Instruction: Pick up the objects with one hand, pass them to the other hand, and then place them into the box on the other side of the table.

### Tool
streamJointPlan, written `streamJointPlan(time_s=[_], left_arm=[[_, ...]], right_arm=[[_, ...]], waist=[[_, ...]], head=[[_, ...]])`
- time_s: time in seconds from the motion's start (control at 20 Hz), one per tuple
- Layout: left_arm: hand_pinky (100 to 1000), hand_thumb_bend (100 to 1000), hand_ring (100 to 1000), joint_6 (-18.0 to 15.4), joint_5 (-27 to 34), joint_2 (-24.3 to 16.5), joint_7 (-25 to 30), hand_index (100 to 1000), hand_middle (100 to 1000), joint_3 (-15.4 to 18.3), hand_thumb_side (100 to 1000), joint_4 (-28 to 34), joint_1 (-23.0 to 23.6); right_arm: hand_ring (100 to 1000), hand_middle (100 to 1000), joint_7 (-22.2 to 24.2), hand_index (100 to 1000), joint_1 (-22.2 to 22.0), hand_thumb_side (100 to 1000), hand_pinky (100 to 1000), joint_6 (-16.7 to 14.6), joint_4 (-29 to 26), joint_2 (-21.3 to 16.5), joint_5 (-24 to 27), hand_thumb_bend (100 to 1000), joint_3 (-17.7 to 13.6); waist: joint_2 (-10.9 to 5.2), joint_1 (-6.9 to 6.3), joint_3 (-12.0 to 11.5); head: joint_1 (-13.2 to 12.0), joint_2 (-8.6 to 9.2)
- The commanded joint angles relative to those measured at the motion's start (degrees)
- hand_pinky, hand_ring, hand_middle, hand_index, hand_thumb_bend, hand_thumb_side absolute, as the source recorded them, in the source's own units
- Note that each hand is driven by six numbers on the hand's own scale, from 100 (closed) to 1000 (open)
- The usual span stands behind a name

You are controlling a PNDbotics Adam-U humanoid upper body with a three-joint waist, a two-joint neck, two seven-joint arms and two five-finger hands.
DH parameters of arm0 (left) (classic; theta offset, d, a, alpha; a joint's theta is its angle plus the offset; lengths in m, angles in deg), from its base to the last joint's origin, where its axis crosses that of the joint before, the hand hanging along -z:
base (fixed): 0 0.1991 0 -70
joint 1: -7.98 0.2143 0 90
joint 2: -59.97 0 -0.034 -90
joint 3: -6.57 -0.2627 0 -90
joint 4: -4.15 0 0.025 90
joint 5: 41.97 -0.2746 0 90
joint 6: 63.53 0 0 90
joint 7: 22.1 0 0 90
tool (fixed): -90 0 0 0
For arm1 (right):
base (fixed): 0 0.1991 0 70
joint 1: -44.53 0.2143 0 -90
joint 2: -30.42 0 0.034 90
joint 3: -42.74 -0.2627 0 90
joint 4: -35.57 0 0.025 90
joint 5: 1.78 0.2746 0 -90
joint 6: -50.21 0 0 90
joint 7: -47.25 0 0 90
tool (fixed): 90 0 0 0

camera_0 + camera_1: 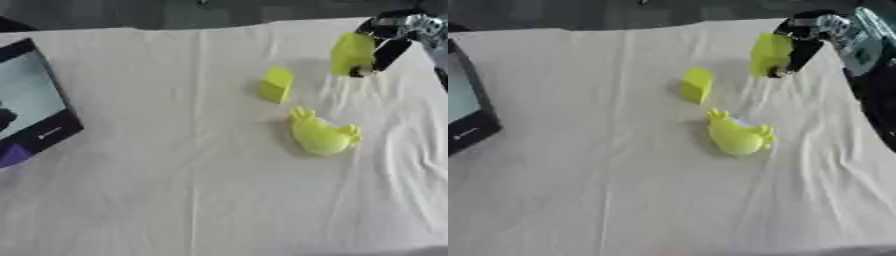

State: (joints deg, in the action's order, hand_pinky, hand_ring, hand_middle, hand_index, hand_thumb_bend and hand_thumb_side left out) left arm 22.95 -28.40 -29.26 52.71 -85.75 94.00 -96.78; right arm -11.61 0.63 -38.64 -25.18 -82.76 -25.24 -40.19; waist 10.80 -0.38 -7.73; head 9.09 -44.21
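Two yellow-green objects lie on the white cloth. A small block (277,84) stands near the middle right. A rounded, lobed toy (322,135) lies in front of it. At the far right, my right hand (388,46) comes in from the upper right corner with its fingers curled round a taller yellow-green piece (351,53), which is held clear of the cloth. A dark box (31,102) with a pale inside stands at the left edge. My left hand shows in no view.
The white cloth (175,175) is wrinkled on the right side. A purple shape (12,155) pokes out by the box's near corner. The table's far edge runs along the top, with a dark floor behind.
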Motion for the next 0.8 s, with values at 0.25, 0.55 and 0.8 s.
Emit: streamJointPlan(time_s=[0.25, 0.55, 0.8], left_arm=[[877, 555, 678, 0.21, -0.04, -3.21, 0.54, 695, 572, -0.44, 593, 2.55, -1.74], [873, 560, 685, 1.39, -1.1, -7.39, 2.63, 702, 580, -1.71, 560, 6.41, -4.01], [868, 569, 690, 3.81, -3.01, -12.99, 5.94, 707, 584, -3.82, 534, 10.8, -6.9]], right_arm=[[556, 543, -14.39, 563, -5.62, 100, 726, 4.62, -13.05, -0.49, 16.45, 406, -0.77], [539, 547, -24.91, 569, -10.41, 100, 700, 6.85, -22.67, 4.73, 22.56, 416, -0.68], [542, 554, -30.11, 576, -12.62, 100, 700, 6.36, -25.95, 9.91, 23.99, 416, 0.12]], waist=[[-1.15, 0.18, 0.07], [-1.9, 0.13, 0.14], [-2.89, 0.03, 0.1]], head=[[-0.4, 0.09], [-0.43, 0.09], [-0.49, 0.09]])
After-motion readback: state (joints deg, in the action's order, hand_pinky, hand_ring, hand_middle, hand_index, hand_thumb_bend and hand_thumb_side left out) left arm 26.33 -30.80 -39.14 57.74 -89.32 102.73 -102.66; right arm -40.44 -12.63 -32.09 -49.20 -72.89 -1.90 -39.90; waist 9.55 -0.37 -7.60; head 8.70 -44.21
